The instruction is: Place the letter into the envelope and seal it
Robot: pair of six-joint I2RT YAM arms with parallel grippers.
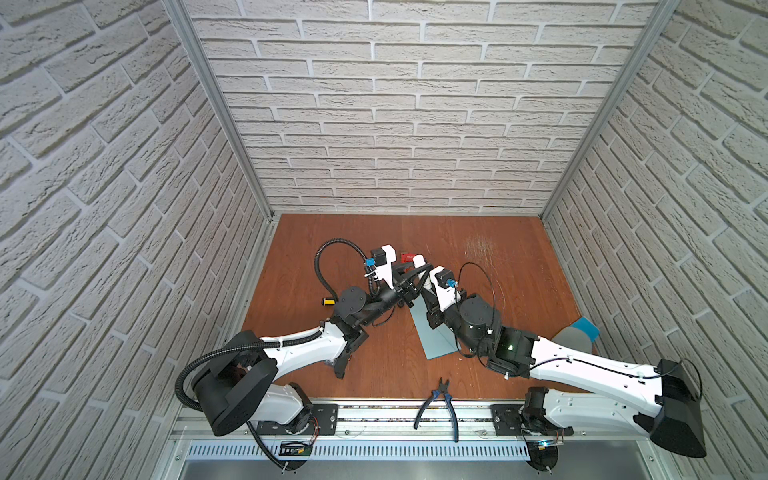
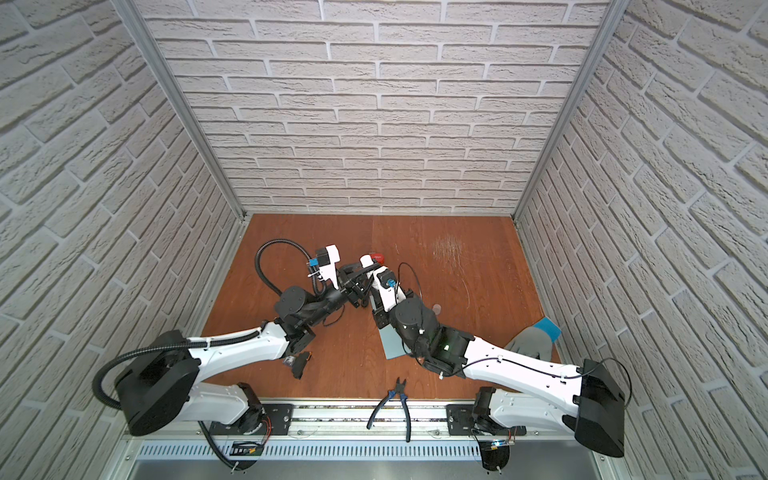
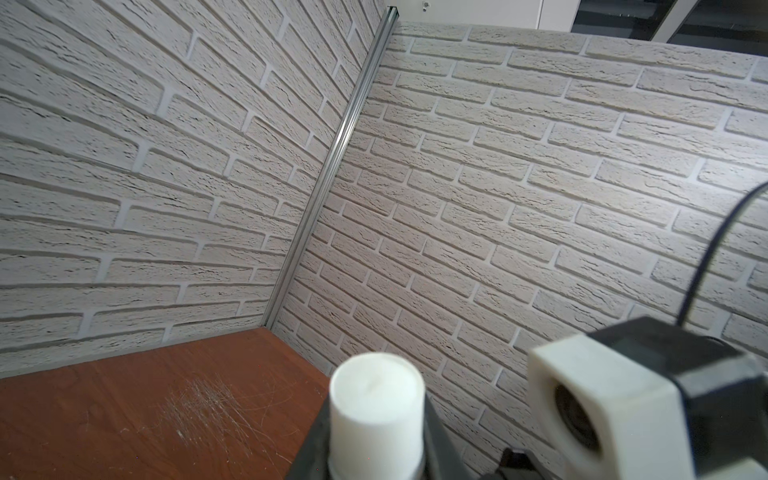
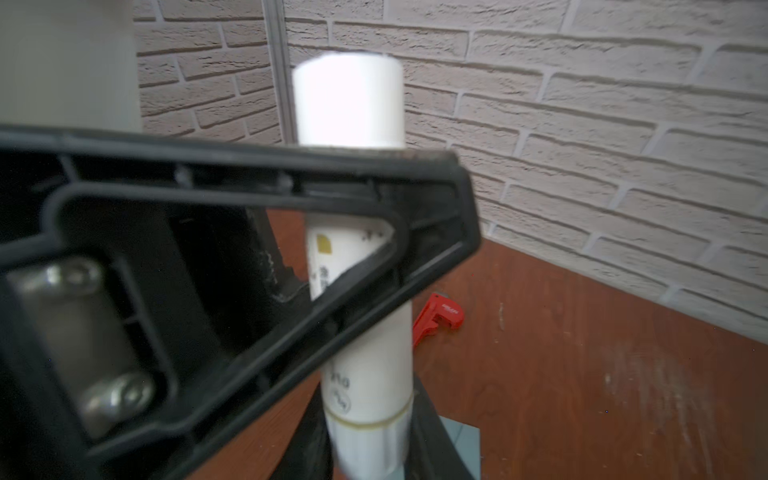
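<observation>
A white glue stick (image 4: 349, 99) stands upright above the table, and both grippers hold it. My left gripper (image 3: 376, 419) is shut on its upper part, just below the plain white end (image 3: 377, 395). One of its black fingers (image 4: 291, 174) crosses in front of the tube. My right gripper (image 4: 370, 449) is shut on the ribbed base. In both top views the two grippers (image 1: 420, 272) (image 1: 428, 289) meet over the far end of the light blue envelope (image 1: 432, 332) (image 2: 390, 345), which lies flat and partly under the right arm. The letter is out of view.
A red plastic tool (image 4: 440, 316) lies on the table just behind the glue stick. Blue-handled pliers (image 1: 440, 399) rest at the front edge. A grey glove with a blue cuff (image 1: 575, 332) is at the right, and a small yellow and black object (image 1: 329, 301) at the left.
</observation>
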